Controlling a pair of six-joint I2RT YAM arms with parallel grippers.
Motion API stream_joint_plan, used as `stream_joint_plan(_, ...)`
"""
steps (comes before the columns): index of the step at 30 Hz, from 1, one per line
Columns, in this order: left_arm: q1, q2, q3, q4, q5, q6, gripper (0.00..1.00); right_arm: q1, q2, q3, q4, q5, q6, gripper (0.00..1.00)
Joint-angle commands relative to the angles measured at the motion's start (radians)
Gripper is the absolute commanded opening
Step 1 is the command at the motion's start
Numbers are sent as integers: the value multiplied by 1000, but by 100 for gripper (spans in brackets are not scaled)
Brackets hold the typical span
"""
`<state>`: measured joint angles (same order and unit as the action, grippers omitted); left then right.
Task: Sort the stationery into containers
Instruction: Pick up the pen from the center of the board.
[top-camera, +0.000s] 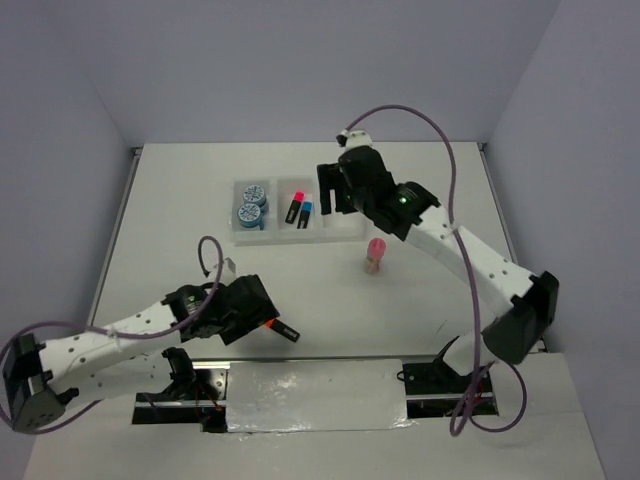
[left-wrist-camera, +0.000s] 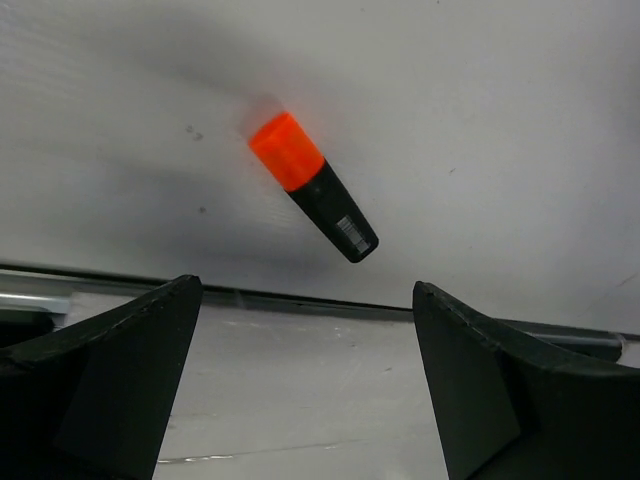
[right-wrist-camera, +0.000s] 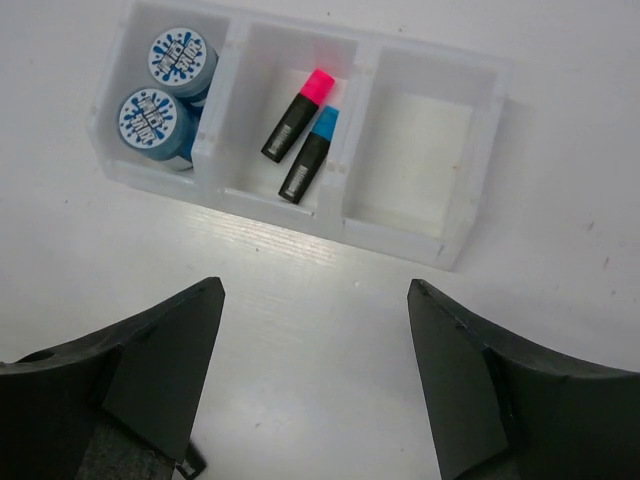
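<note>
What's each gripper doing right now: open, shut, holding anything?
Left gripper: open, empty; the orange-capped marker lies just ahead of it.
Right gripper: open, empty, over bare tabletop in front of the tray.

The white table (top-camera: 170, 220) bears the divided tray (right-wrist-camera: 425, 130), an upright pink-capped cylinder (top-camera: 375, 257) and an orange-capped marker (left-wrist-camera: 313, 187).

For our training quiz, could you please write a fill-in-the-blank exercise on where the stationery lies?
The two patterned discs lie in the tray's ___ compartment.
Beside the pink-capped marker lies a second marker whose cap is ___.
The loose marker on the table before the left end effector has a cap coloured ___.
Missing words: left; blue; orange.
</note>
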<state>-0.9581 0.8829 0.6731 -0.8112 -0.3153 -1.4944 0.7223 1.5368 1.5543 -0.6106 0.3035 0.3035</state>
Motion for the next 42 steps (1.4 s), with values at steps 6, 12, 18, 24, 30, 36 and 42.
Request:
stream_joint_plan(6,-87,347,144,-6,-96,-325,99,23,-265,-316,26,-7,37,82)
stream_joint_plan(12,-85,528,232,-35,-142,-360,96,28,-352,-393,28,20,28,82)
stream_joint_plan(18,-85,628,246,-8,-108,-362,92,28,-368,-413,37,28,9,82)
stream_joint_plan(24,-85,668,232,4,-77,-353,88,26,-368,-424,52,26,5,82)
stream_joint_plan(30,-85,674,165,88,-41,-343,45,28,-374,-436,66,19,8,82)
stream_joint_plan(36,-79,732,112,155,2,-300,40,26,-402,-435,52,28,0,82)
stream_joint_plan(42,-77,729,186,161,-82,-149,0,26,-434,-442,58,9,0,83)
